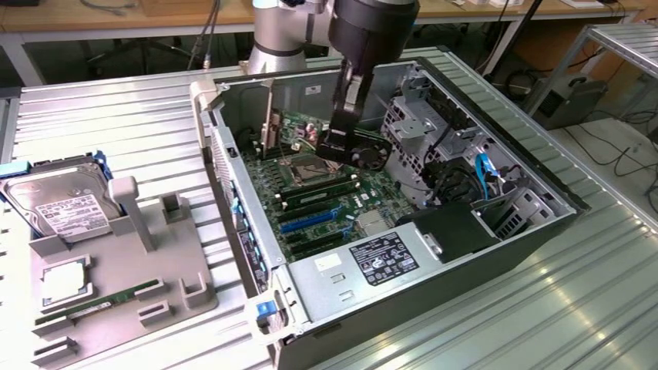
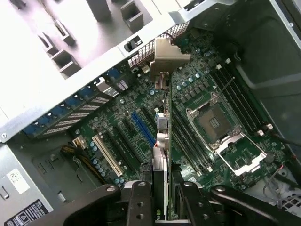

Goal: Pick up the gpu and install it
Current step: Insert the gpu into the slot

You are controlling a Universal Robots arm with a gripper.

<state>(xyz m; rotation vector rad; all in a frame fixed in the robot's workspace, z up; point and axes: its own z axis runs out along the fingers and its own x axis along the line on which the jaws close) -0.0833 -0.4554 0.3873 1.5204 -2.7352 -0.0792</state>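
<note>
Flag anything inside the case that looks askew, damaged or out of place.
Nothing is spilled or visibly damaged. One oddity: the CPU socket is empty, its hinged frame flipped open. The gpu hangs on edge from the gripper above the motherboard; it is not seated.

a ribbed metal table (image 1: 113,131) carries an open computer case (image 1: 432,301) and a grey parts holder (image 1: 154,270).

Downward gripper (image 2: 161,190) clamped on gpu (image 2: 162,136)

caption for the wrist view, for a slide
Gripper holds the gpu edge-on, motherboard behind it, inside the open case
</note>
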